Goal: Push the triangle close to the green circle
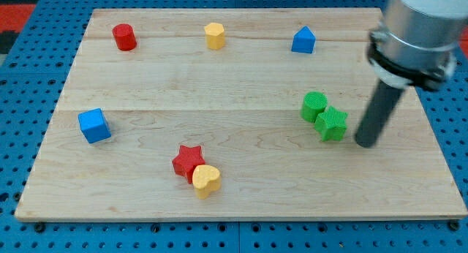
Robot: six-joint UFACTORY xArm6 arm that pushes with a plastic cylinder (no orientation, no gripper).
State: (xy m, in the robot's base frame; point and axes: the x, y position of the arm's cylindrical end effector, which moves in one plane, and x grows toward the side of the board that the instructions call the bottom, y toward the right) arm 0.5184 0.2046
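The blue triangle block (303, 41) sits near the view's top, right of centre. The green circle (314, 106) lies lower, at the view's right of centre, touching a green star (333, 123) on its lower right. My tip (365, 142) rests on the board just right of the green star, a short gap away, and well below the blue triangle.
A red cylinder (124, 36) and a yellow hexagon block (214, 35) sit along the top. A blue cube (94, 125) is at the left. A red star (187, 161) touches a yellow heart (206, 180) at the bottom centre. The wooden board (234, 85) lies on blue pegboard.
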